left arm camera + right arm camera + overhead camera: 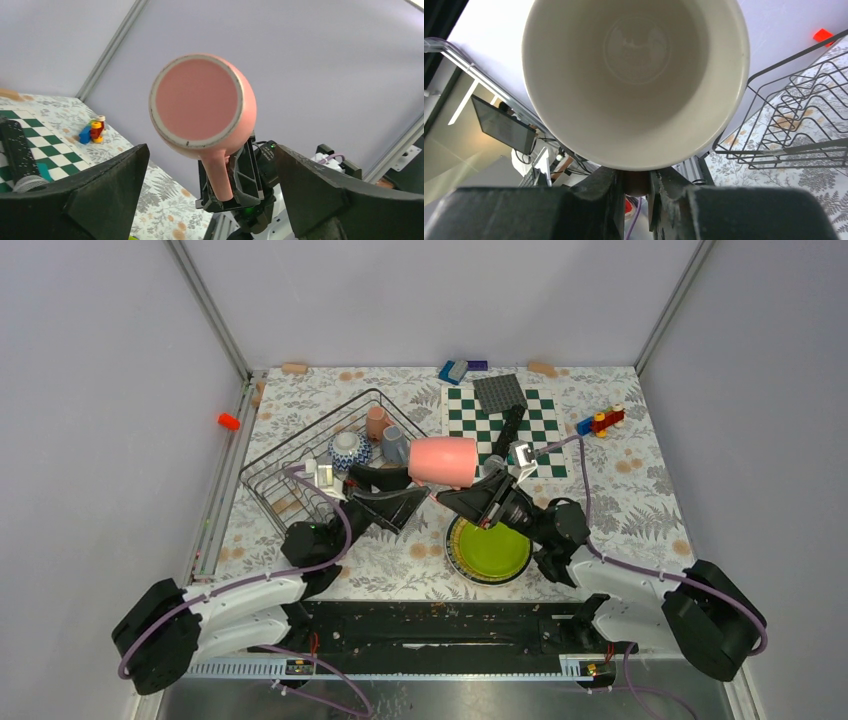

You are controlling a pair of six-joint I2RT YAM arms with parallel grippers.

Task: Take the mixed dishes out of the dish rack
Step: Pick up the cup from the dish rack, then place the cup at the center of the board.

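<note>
A pink mug [443, 461] is held up in the air on its side, between the two arms. Its handle is pinched tight by the right gripper [636, 186], so that pincer is clamped on the pink mug. The left gripper [405, 495] is spread wide apart. One of its fingers [105, 185] is seen at each side of the mug, and the mug is not touched by them. The dish rack [290, 455] is set on the left part of the table [640, 500]. A blue patterned bowl [349, 448], a peach cup [377, 422] and a grey mug [394, 445] are seen inside it. A lime-green plate [489, 548] is laid on top of other plates, out of the rack, just below the right gripper. A checkered board [540, 425] is seen farther back.
</note>
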